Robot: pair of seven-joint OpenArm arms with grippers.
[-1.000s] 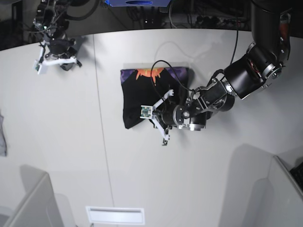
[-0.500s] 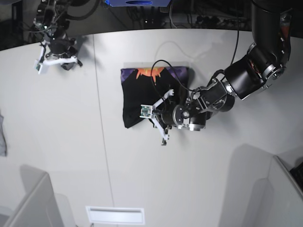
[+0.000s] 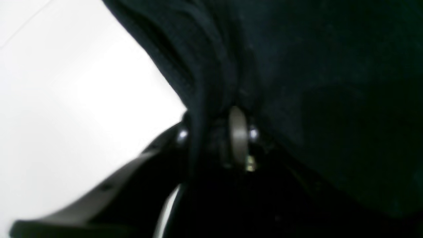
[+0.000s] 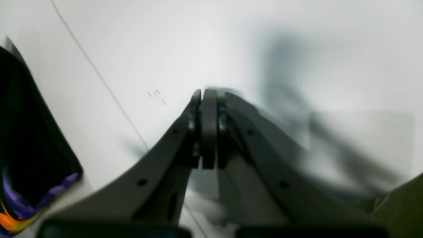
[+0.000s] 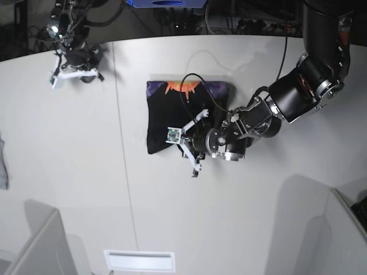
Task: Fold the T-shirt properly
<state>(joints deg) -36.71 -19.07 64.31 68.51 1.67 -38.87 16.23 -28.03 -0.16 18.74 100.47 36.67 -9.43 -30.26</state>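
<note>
My left gripper [image 5: 186,143] is down at the near edge of the T-shirt [image 5: 172,112], black cloth bunched right between its fingers; I cannot tell whether they grip it. The shirt lies folded mid-table [image 5: 246,217], roughly square, no clear long axis, its orange-and-purple print along the far edge. My right gripper [image 4: 205,129] hangs shut, holding nothing, well apart.

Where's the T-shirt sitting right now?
In the base view, the T-shirt lies folded on the table, centre and towards the far edge, with the left end effector at its near corner.
</note>
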